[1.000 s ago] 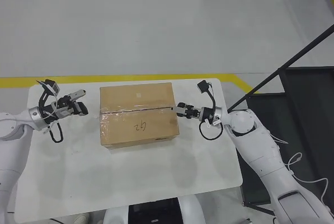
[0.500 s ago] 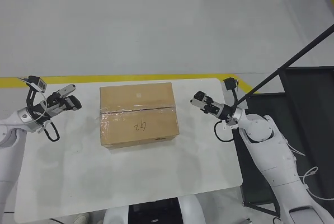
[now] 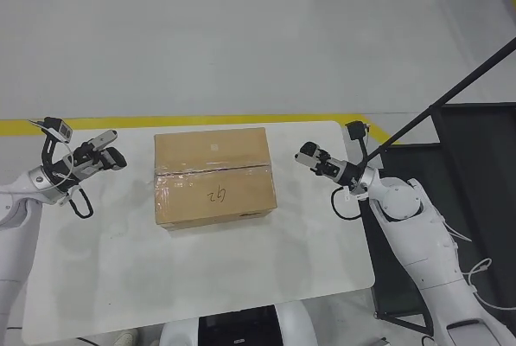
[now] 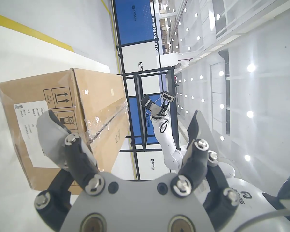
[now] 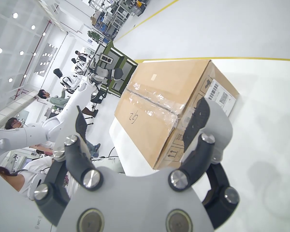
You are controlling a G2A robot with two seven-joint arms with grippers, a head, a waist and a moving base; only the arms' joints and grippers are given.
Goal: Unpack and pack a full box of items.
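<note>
Top view — box [image 3: 214, 177] taped shut

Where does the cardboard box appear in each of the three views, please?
Top view: cardboard box near the picture's centre, between the two arms.
Left wrist view: box just ahead of the left gripper, labelled end facing it.
Right wrist view: box just ahead of the right gripper, barcode end nearest.
Shared landmark: the clear tape seam along the lid, beside a handwritten mark.

One cardboard box [image 3: 214, 176], one table [image 3: 197, 268], two end effectors, left [image 3: 113, 149] and right [image 3: 303, 156], possibly one dark rack [image 3: 482, 147].
</note>
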